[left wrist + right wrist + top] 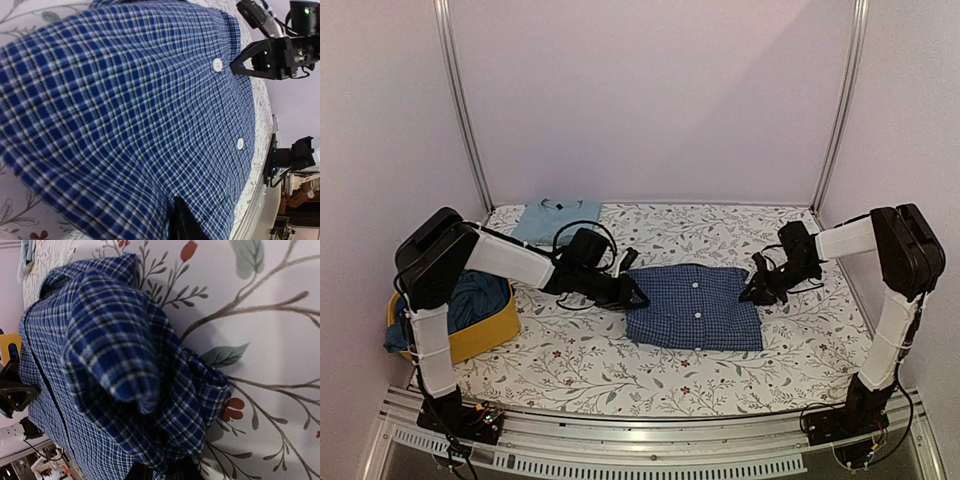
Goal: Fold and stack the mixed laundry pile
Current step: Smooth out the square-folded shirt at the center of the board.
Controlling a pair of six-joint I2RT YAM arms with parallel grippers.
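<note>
The navy-and-white checked shirt [695,305] lies partly folded at the middle of the table, buttons up. My left gripper [635,295] is at its left edge. In the left wrist view the shirt [130,100] fills the frame and the gripper [180,207] shows one dark finger with cloth pinched around it. My right gripper [757,290] is at the shirt's right edge. In the right wrist view a bunched fold of the shirt [115,355] rises from the gripper [170,472], whose fingers are mostly hidden under it. A folded light blue T-shirt [555,218] lies at the back left.
A yellow fabric basket [485,335] at the near left holds darker blue clothes [470,298]. The floral table cover [620,365] spans the table. Metal frame posts stand at the back corners, with walls close on both sides.
</note>
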